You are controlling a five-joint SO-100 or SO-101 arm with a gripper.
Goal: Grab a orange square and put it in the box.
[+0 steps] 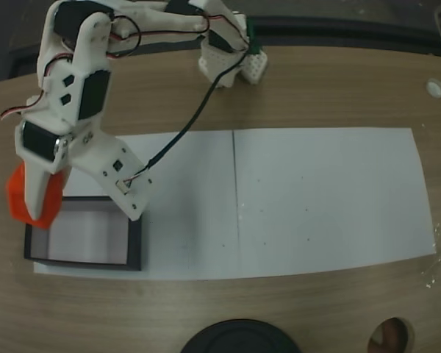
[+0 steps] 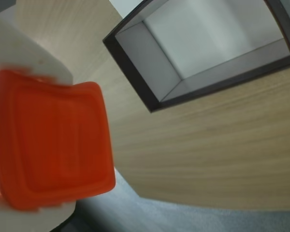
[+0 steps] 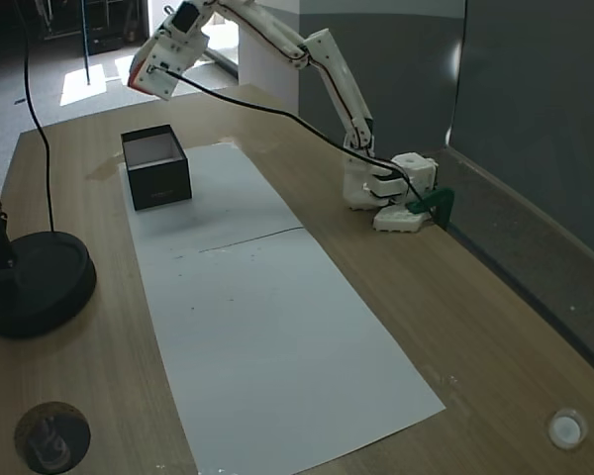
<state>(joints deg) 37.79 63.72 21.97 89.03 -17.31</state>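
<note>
Wrist view: the gripper (image 2: 34,159) is clamping the orange cube (image 2: 50,145) between its white fingers (image 2: 24,53), with one broad face of the cube turned toward the camera and a raised outline showing on it. The cube is being held in the air, above the wooden table (image 2: 208,154) and off to one side of the box (image 2: 135,72), not over its opening. The box is sitting open side up, its thin black walls surrounding a pale inside. In a fixed view from above, the gripper (image 1: 35,193) is holding the cube (image 1: 31,197) over the upper left corner of the box (image 1: 135,243), which is resting on the left end of a white paper sheet (image 1: 316,198). In a fixed view from the side, the arm (image 3: 317,59) is reaching from its base (image 3: 391,193) across the table, and the cube (image 3: 136,74) is sitting high above and beyond the box (image 3: 158,183). A black round stand base (image 3: 35,282) is standing near the table's left edge in that view.
</note>
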